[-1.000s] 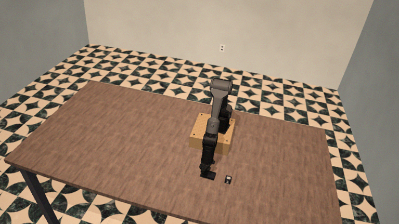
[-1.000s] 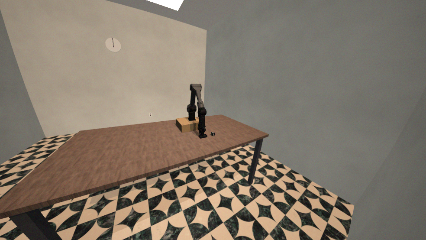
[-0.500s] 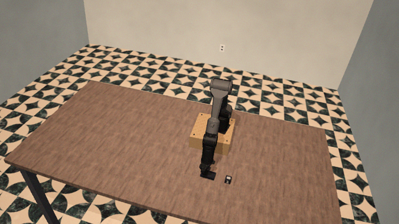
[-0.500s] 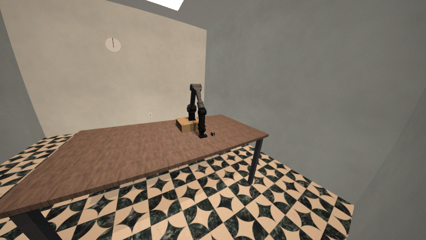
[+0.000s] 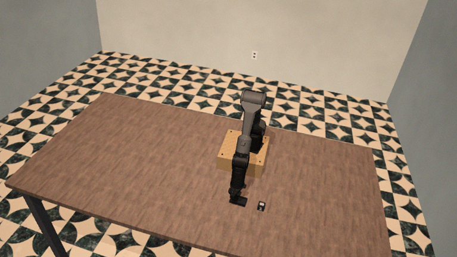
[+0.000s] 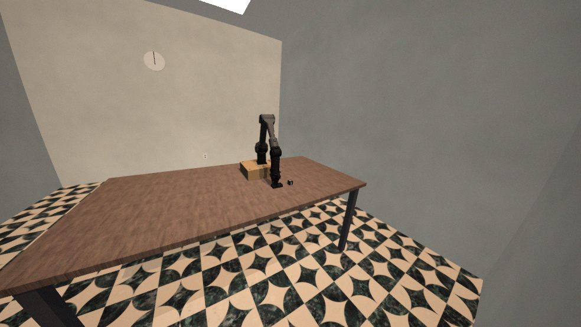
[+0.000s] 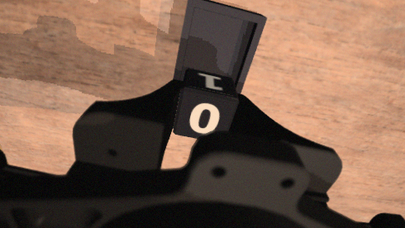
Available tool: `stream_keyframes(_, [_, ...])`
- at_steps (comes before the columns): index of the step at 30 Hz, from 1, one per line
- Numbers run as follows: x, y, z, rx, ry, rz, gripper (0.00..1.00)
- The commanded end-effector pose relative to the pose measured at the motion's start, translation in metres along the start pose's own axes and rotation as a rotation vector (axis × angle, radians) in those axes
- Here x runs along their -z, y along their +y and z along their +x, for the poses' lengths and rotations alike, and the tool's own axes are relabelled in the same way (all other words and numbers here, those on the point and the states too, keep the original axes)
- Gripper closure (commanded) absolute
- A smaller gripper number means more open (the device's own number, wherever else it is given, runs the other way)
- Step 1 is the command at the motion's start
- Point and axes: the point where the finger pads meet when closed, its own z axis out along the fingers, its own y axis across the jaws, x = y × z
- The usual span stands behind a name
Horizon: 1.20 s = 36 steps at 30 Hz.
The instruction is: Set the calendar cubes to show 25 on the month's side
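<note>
In the wrist view my gripper (image 7: 204, 101) is shut on a dark cube (image 7: 205, 113). The cube shows a white 0 toward the camera and a 1 on the face beyond it. Past the cube lies the dark calendar tray (image 7: 219, 45), an open box that looks empty; the held cube is at its near end. In the top view the gripper (image 5: 236, 195) points straight down at the tray (image 5: 238, 201) in front of the arm's base. A second dark cube (image 5: 261, 206) with a white mark sits on the table to the right of the tray. It also shows in the exterior view (image 6: 290, 182).
The arm stands on a tan wooden block (image 5: 242, 154) behind the tray. The brown table (image 5: 210, 178) stretches wide to both sides. Its front edge is some way in front of the tray.
</note>
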Motion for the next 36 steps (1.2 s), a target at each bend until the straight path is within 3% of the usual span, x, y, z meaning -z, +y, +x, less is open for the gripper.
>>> stream_keyframes(1, [-0.001, 0.000, 0.000, -0.001, 0.000, -0.001, 0.66])
stream_keyframes(3, [-0.001, 0.000, 0.000, -0.001, 0.000, -0.001, 0.61])
stream_keyframes(7, [-0.001, 0.000, 0.000, -0.001, 0.000, -0.001, 0.61])
stream_keyframes(11, [-0.001, 0.000, 0.000, -0.001, 0.000, -0.001, 0.50])
stream_keyframes(16, [-0.001, 0.000, 0.000, -0.001, 0.000, -0.001, 0.45])
stream_keyframes(17, [-0.001, 0.000, 0.000, -0.001, 0.000, -0.001, 0.40])
stream_keyframes(29, [0.000, 0.000, 0.000, -0.001, 0.000, -0.001, 0.40])
stream_keyframes(36, [0.016, -0.001, 0.000, 0.000, 0.000, 0.005, 0.40])
